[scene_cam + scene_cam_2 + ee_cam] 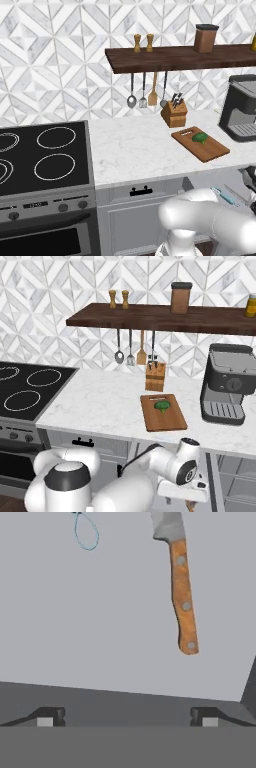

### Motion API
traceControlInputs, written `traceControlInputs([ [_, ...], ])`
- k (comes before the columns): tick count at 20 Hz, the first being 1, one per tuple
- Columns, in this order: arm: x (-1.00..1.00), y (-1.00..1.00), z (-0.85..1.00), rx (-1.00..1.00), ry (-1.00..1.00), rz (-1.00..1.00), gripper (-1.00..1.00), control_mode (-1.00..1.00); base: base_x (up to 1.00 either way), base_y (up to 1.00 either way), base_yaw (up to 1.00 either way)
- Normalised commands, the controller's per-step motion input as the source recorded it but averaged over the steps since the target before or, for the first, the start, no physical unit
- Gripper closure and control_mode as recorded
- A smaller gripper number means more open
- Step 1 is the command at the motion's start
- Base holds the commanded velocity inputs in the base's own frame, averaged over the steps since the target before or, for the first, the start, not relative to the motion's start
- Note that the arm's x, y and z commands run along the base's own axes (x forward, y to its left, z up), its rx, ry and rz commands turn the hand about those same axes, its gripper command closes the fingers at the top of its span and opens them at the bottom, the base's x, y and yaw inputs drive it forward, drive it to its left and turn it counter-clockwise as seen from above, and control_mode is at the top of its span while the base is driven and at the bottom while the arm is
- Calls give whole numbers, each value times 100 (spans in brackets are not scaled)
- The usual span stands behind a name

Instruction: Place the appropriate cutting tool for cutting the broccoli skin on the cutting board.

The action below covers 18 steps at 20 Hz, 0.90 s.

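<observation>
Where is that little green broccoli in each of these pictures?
Left base view: the broccoli lies on the cutting board, right of centre.
Right base view: it lies on the same board, just right of centre.
Hand view: I cannot find it there.
Shared landmark: the knife block just behind the board.

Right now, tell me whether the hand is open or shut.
Open. In the hand view the hand has its fingertips far apart with nothing between them; the knife lies ahead, ungrasped.
</observation>
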Motion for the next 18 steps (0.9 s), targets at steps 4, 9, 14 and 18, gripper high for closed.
traceControlInputs([
  [4, 46, -26, -3, 0, 0, 10, -100, -100, 0, 0, 0],
  [9, 29, -22, -25, 3, 2, 9, -100, -100, 0, 0, 0],
  [14, 33, 1, -38, 0, 8, 7, -100, -100, 0, 0, 0],
  [18, 26, 0, -45, 0, 6, 7, -100, -100, 0, 0, 0],
])
